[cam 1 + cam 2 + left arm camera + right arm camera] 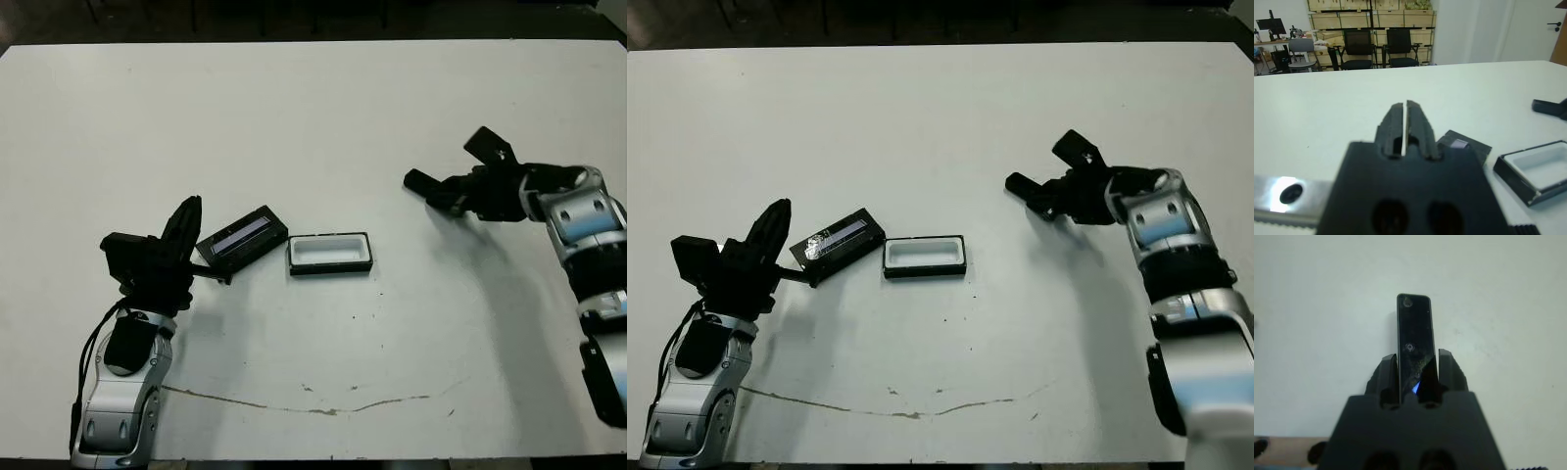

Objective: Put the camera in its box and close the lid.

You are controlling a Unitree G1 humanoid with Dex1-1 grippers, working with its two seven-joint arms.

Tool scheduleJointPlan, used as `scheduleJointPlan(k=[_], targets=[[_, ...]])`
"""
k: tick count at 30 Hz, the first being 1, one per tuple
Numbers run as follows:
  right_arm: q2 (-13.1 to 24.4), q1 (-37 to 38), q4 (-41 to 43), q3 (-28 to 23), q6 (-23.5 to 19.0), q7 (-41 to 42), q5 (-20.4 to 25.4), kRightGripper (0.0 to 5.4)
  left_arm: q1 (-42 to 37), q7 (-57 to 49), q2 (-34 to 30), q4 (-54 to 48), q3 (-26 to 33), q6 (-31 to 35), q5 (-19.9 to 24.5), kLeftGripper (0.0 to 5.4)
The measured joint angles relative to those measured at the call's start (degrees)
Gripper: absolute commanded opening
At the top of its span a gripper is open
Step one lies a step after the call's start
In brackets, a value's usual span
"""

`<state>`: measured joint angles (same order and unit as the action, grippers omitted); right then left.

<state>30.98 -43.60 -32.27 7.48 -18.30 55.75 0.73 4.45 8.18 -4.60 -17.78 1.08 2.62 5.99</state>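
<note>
- Left gripper, fingers pressed together and empty, sits just left of the lid.
- Right gripper pinches the camera, well right of the box.
- Best: align the camera lengthwise over the box, then lower it flat.

We note the flat black strip-marked lid lying just left of the shallow white-lined black box (nearly touching), the small black oblong camera well right.

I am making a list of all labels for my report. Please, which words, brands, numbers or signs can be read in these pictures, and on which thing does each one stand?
None can be read.
The lid: a pale strip only, no letters to make out.
The camera: dark face with a small blue glow, no text.
The box: plain white lining.
The table: no markings.
</note>
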Motion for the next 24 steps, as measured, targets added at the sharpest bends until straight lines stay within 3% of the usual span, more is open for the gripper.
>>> scheduleJointPlan(k=[4,10,16,24], targets=[[2.13,-1.46,7.66,-2.68,-1.74,4.77,5.18,0.67,0.08,0.00,0.00,-0.04,-0.01,-0.01,0.01,0.00],[3.59,-5.50,18.34,-1.13,-10.42,11.73,9.81,0.67,0.28,-0.05,0.01,-0.15,-0.19,-0.03,-0.33,0.00],[5.47,-8.14,26.36,8.57,-9.23,17.17,5.45,0.66,0.60,-0.08,0.10,-0.51,-0.60,-0.21,-0.43,0.00],[3.92,-10.13,32.28,20.05,-9.49,22.01,1.06,0.66,1.42,-0.27,0.22,-1.01,-0.93,-0.30,-0.46,0.00]])
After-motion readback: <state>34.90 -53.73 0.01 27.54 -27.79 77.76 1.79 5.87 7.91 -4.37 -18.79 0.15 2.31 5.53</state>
